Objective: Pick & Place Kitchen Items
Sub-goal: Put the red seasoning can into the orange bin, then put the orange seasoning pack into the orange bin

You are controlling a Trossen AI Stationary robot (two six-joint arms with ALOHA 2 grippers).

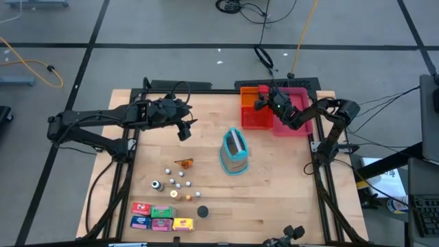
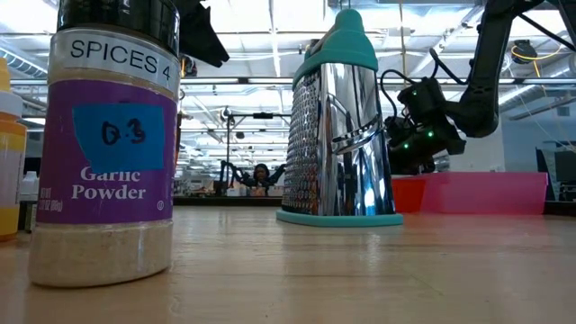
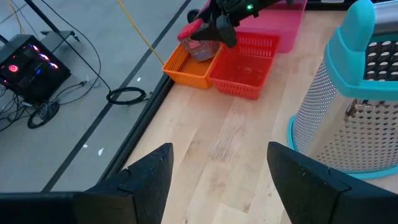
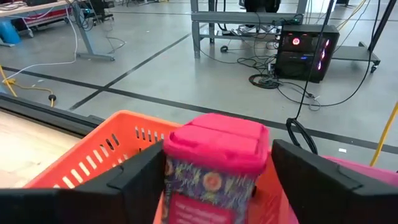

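A jar with a pink lid and patterned label [image 4: 214, 168] stands between the fingers of my right gripper [image 4: 217, 177], over the orange tray [image 4: 93, 155] at the far right of the table. A narrow gap shows beside one finger, so this gripper is open. My left gripper [image 3: 217, 186] hangs open above the bare table at the far left [image 1: 184, 130], with nothing between its fingers. Tiny bottles [image 1: 175, 180], small coloured boxes [image 1: 161, 218], a black piece [image 1: 203, 211] and an orange piece [image 1: 184, 162] lie on the table near the front left. My right gripper has one finger [image 4: 140, 177] close against the jar's side [image 4: 171, 180], and I cannot tell whether they touch. The other finger [image 4: 311, 180] stands just clear of the lid. The fingers come nearly level, with the jar upright between them and its bottom hidden.
A steel grater with teal trim [image 1: 234, 152] stands upright mid-table. A red tray [image 3: 245, 65] sits next to the orange one, with a pink tray [image 1: 295, 113] beside them. A garlic powder bottle [image 2: 108, 144] stands close to the low camera. Bare wood lies between the grater and the trays.
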